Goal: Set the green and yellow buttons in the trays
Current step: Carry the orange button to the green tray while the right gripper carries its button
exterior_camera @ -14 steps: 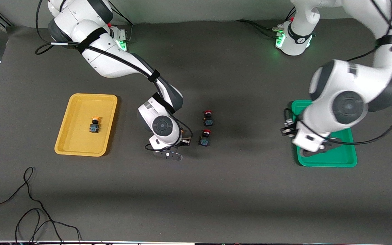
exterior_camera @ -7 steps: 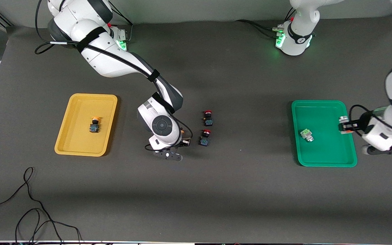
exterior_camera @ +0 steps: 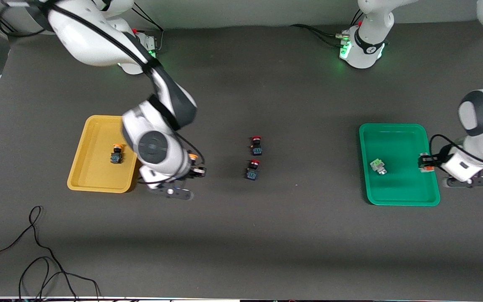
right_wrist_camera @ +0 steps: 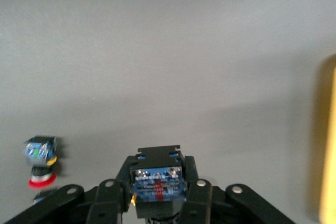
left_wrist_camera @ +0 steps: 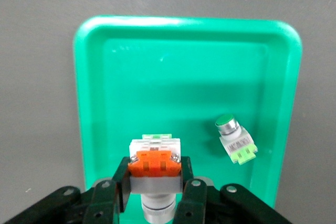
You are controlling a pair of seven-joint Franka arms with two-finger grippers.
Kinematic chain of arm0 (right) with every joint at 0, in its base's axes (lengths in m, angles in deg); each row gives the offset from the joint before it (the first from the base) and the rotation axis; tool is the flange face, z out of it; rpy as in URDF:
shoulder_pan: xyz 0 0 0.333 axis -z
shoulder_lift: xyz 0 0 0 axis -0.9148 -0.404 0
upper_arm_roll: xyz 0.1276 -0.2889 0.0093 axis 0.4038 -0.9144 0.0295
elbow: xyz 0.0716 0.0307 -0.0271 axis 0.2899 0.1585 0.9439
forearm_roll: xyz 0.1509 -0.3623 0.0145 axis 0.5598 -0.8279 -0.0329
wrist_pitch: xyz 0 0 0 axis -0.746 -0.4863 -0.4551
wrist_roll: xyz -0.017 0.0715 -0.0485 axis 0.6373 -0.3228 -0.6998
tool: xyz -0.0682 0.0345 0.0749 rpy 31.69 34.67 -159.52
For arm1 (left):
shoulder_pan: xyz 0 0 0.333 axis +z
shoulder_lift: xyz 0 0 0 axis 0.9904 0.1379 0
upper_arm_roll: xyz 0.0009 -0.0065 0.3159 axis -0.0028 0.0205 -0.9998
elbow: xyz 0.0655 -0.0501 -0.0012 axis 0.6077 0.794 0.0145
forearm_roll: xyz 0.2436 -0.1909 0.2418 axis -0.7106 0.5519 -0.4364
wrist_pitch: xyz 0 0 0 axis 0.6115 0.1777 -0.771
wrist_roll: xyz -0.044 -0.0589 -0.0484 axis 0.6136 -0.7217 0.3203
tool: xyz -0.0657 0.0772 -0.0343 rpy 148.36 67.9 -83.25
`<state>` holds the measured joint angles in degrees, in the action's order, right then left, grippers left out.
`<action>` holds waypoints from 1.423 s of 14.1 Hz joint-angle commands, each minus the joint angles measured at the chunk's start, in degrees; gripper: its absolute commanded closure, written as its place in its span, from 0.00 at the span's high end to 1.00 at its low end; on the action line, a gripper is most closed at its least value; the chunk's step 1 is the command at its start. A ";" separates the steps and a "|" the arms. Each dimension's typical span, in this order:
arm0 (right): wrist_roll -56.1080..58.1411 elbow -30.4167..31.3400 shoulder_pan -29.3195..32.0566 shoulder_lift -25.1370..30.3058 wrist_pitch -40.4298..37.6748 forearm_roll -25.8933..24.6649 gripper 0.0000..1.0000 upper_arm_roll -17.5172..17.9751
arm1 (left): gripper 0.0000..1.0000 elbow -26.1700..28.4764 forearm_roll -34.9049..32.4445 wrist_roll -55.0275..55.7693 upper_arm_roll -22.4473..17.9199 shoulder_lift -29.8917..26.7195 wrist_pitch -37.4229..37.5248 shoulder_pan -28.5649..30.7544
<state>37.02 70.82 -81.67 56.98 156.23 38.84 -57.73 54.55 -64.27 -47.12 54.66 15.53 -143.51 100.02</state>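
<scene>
The yellow tray (exterior_camera: 83, 144) holds one yellow-capped button (exterior_camera: 117, 153). My right gripper (exterior_camera: 195, 170) is shut on a second yellow-capped, dark-bodied button (exterior_camera: 193, 159) and holds it over the bare table beside the yellow tray; the right wrist view shows its dark blue body (right_wrist_camera: 157, 181) between the fingers. The green tray (exterior_camera: 396, 191) holds the pale green-capped button (exterior_camera: 377, 166), also seen in the left wrist view (left_wrist_camera: 234, 139). My left gripper (exterior_camera: 425, 162) is shut on a white-grey switch with an orange block (left_wrist_camera: 155, 165) over the green tray's edge; its cap is hidden.
Two red-capped dark switches (exterior_camera: 256, 145) (exterior_camera: 252, 169) stand mid-table between the trays. A black cable (exterior_camera: 36, 251) loops on the table near the front camera at the right arm's end. The right wrist view shows the yellow tray's edge (right_wrist_camera: 328, 140).
My right gripper has lifted the yellow button and carried it from beside the red switches toward the yellow tray. My left arm swung off the green tray's middle to its edge, uncovering the green button.
</scene>
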 commanded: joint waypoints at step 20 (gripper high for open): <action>53.38 45.83 21.12 21.31 29.45 8.30 0.00 -15.17 | 1.00 -21.49 -0.11 -0.61 -0.26 -5.19 33.30 -0.63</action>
<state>89.00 109.10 -60.18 76.98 177.59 44.61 -72.79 35.52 -64.61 -47.25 54.49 13.54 -115.90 99.98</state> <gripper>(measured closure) 0.595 0.000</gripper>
